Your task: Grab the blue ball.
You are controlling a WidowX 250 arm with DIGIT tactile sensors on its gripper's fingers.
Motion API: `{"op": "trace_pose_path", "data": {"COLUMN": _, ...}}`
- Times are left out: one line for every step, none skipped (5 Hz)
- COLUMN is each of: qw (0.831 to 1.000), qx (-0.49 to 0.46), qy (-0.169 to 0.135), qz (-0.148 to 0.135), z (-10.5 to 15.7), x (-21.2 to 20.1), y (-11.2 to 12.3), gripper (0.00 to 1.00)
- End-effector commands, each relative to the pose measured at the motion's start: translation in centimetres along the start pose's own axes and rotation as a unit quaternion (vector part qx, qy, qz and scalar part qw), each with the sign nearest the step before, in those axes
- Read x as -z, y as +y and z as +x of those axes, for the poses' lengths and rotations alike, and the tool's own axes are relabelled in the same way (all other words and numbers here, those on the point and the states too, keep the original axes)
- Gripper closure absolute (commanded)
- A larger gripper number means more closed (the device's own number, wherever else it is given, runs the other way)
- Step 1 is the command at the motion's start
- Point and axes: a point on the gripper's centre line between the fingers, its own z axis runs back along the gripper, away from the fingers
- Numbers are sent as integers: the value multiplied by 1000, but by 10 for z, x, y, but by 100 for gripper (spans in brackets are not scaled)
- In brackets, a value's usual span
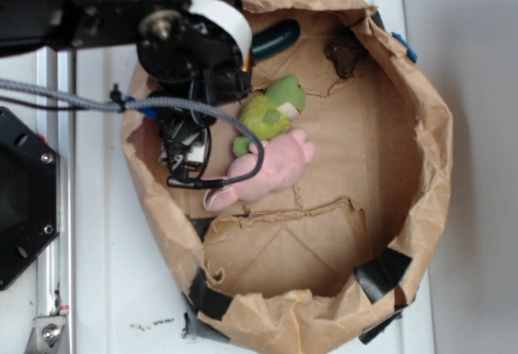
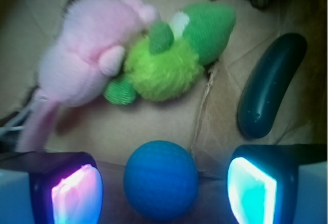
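While round, blue ball (image 2: 161, 180) btwn gripper (image 2: 164, 188) pads

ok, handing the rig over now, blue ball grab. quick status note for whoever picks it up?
Pincer: open, down inside the paper bag, one finger on each side of the blue ball, gaps on both sides, no contact visible.
Ball: on the bag floor, centred between the fingers; hidden by the arm in the exterior view.
Nearby: green plush and pink plush lie just beyond the ball, apart from it; dark cucumber toy off to one side.
Done: lining up.
Left: finish the approach, close on the ball, lift it out. Probably a clean close, since nothing sits between the fingers but the ball.
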Motion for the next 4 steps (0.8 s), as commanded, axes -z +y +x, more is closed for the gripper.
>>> {"op": "trace_pose_path", "data": {"qw": 1000, "qx": -6, "qy": 6, "qz": 22, "z": 8, "x": 20, "y": 5, "gripper": 0}}
{"op": "trace_pose_path", "data": {"qw": 1000, "qx": -2, "qy": 11, "qz": 8, "z": 8, "x": 32, "y": -1, "gripper": 0}}
{"op": "trace_pose_path", "data": {"qw": 1000, "qx": 13, "qy": 23, "qz": -2, "z": 5, "x": 41, "y": -10, "gripper": 0}}
{"op": "trace_pose_path", "data": {"qw": 1000, "qx": 6, "qy": 14, "qz": -6, "z": 7, "x": 38, "y": -8, "gripper": 100}}
